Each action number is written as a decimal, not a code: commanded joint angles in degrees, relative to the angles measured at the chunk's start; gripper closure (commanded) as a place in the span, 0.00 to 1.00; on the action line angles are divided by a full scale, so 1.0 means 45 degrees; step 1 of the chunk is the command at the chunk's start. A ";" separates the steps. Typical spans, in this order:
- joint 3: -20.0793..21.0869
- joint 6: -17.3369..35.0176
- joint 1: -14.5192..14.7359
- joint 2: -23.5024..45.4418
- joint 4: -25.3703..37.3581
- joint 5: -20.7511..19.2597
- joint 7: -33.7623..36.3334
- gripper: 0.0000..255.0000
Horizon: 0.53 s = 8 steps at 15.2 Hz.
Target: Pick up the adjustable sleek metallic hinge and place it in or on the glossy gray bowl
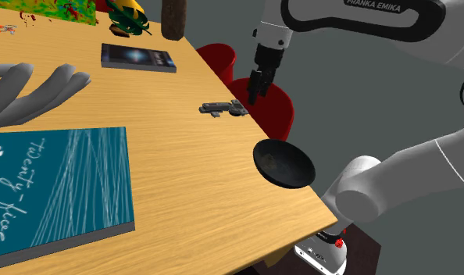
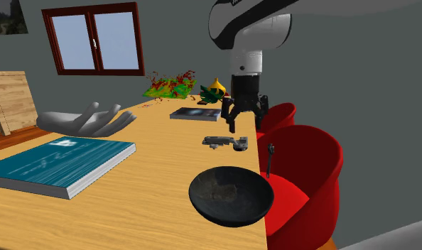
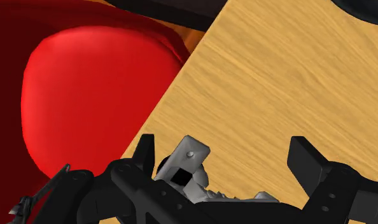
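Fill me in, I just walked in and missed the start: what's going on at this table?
A white robot arm is going after the grey hinge, which lies flat on the wooden table near the edge by the red chairs. The black end effector hangs just above it with its fingers open, so nothing is gripped yet. The dark bowl where the hinge should go sits further along the same edge, nearer the arm's stand, with nothing in it.

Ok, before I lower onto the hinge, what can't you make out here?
Wrist view: most of the hinge lies behind the gripper's own body, and the picture's edge cuts it.
Wrist view: a dark shape, perhaps the bowl, is cut off by the picture's edge.
Shoulder view: the left edge cuts the teal book's title.
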 commanded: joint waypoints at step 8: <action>0.1259 -0.0233 0.0717 0.5216 0.3999 -0.1419 -0.0516 0.00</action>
